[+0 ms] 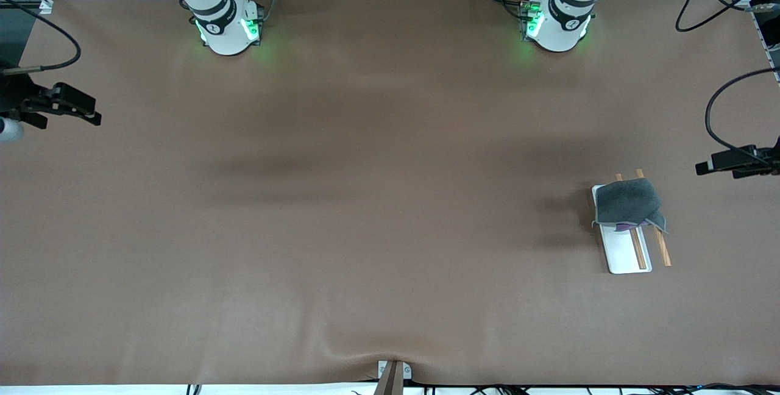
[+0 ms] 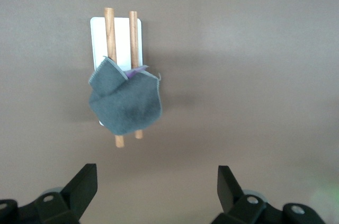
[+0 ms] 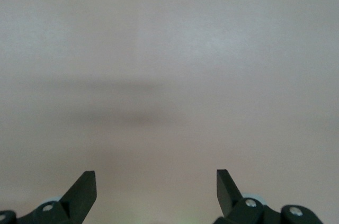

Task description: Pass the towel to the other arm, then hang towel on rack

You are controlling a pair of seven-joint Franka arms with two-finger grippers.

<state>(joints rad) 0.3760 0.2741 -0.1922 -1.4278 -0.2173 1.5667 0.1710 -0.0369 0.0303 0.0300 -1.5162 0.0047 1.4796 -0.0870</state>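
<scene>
**Grey towel draped on the rack, both arms drawn back**

Grey cloth, the towel (image 1: 627, 203), lies draped over the two wooden rods of the rack (image 1: 627, 255), at the right of the front view; a purple edge shows beneath it. The rack's white base rests on the brown table (image 1: 365, 200). The left gripper (image 1: 707, 167) hangs at the right edge of the frame, jaws spread wide and empty. The right gripper (image 1: 91, 113), at the left edge, is likewise wide open, holding nothing.
</scene>
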